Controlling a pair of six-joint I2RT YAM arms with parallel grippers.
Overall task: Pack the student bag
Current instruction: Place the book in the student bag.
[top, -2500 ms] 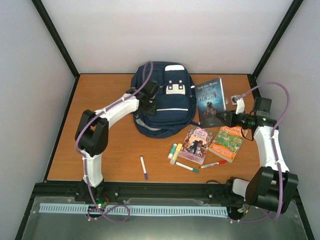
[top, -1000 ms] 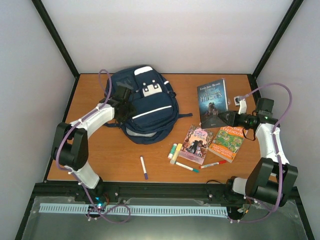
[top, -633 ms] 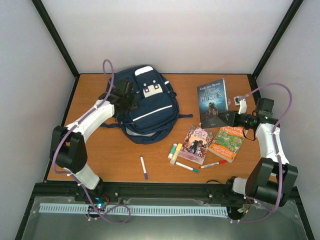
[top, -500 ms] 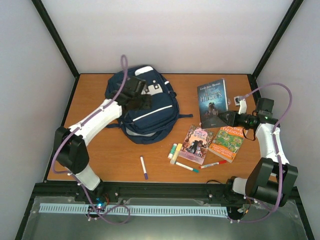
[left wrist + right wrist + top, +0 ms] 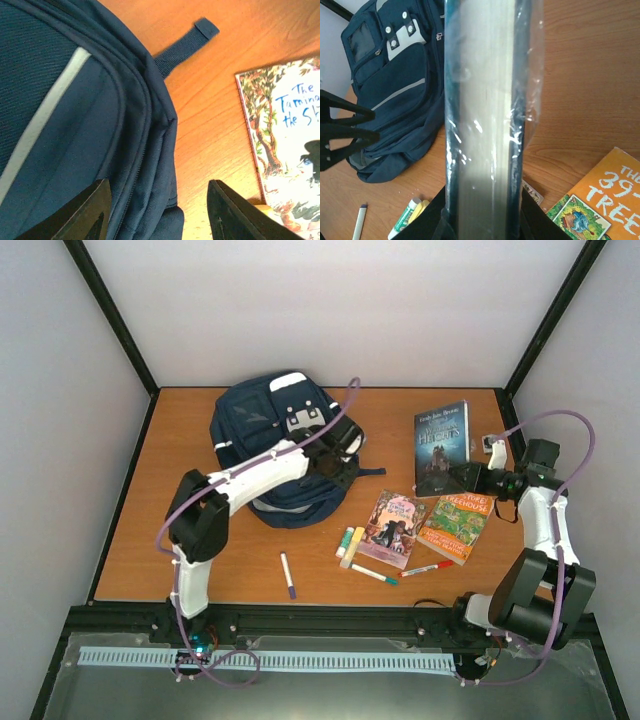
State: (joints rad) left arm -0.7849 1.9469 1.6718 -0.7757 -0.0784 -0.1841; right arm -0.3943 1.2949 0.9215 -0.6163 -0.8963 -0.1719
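Right gripper [image 5: 480,478] pinches the dark book [image 5: 441,436]; left gripper [image 5: 159,212] hangs spread over the student bag [image 5: 262,425]. The plastic wrap [image 5: 534,75] looks slick, so that book could slip.

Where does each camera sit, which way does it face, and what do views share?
Top external: above, behind the bases, looking down on the table; left arm and right arm show.
Left wrist: looks down at the student bag's edge; open left pincer at bottom.
Right wrist: faces across the table; right pincer shut on dark book.
All three show the bag.
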